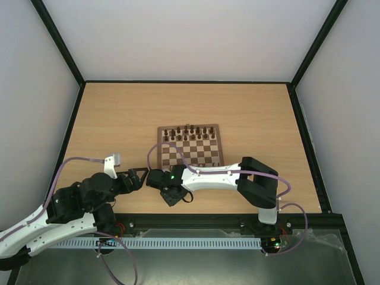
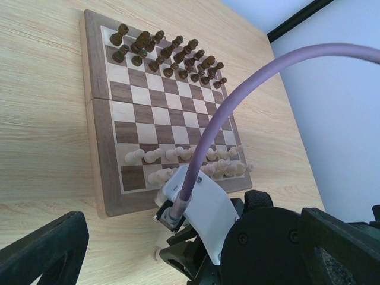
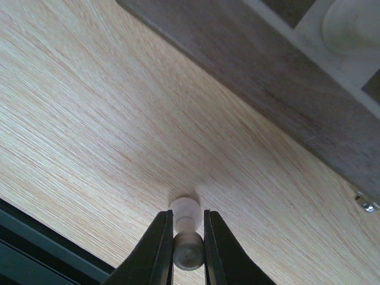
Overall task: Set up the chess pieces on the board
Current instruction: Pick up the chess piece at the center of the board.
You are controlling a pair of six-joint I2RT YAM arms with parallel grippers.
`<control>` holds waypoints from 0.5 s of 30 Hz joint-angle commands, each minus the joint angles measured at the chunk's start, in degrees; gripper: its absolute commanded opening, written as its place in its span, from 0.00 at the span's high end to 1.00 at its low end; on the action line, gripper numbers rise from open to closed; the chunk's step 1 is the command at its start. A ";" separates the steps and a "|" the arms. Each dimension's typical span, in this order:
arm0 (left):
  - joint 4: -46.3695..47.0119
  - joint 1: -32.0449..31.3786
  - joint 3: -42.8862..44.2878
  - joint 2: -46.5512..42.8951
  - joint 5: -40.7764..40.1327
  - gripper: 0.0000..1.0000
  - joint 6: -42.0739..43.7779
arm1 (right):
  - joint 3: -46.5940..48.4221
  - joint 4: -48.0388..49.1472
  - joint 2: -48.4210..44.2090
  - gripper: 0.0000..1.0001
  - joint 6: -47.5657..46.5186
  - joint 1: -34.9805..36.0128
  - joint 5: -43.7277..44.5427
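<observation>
The board (image 1: 160, 144) lies mid-table, with dark chess pieces (image 1: 190, 133) in its two far rows. In the left wrist view, dark pieces (image 2: 172, 59) fill the far rows of the board (image 2: 95, 136) and cream pieces (image 2: 190, 157) the near rows. My right gripper (image 3: 188, 236) is shut on one cream piece (image 3: 185, 211), which rests on the tabletop just off the board's frame (image 3: 279, 101). In the top view my right gripper (image 1: 172, 193) sits by the board's near left corner. My left gripper (image 1: 138, 177) stands open and holds nothing, left of the right one.
The black table edge (image 3: 35, 249) runs close behind the held piece. The right arm's purple cable (image 2: 237, 101) arcs over the board in the left wrist view. Black posts and white walls enclose the table (image 1: 119, 119).
</observation>
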 commanded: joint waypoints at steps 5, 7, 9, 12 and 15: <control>-1.26 -0.44 1.91 -3.33 -1.24 0.01 0.15 | 9.07 -6.71 1.35 0.96 -0.52 -0.44 4.91; -1.16 -0.41 2.23 -4.42 -1.39 0.01 0.23 | 10.54 -6.98 1.52 0.96 -1.04 -1.30 5.12; -1.38 -0.43 2.52 -4.90 -1.56 0.01 0.29 | 11.55 -7.12 1.81 0.96 -1.65 -2.38 5.29; -1.34 -0.31 2.64 -4.74 -1.61 0.01 0.30 | 12.76 -6.97 2.49 0.96 -2.70 -3.93 5.22; -1.34 -0.35 2.85 -4.37 -1.59 0.01 0.37 | 14.26 -6.88 3.85 0.96 -3.58 -5.10 5.21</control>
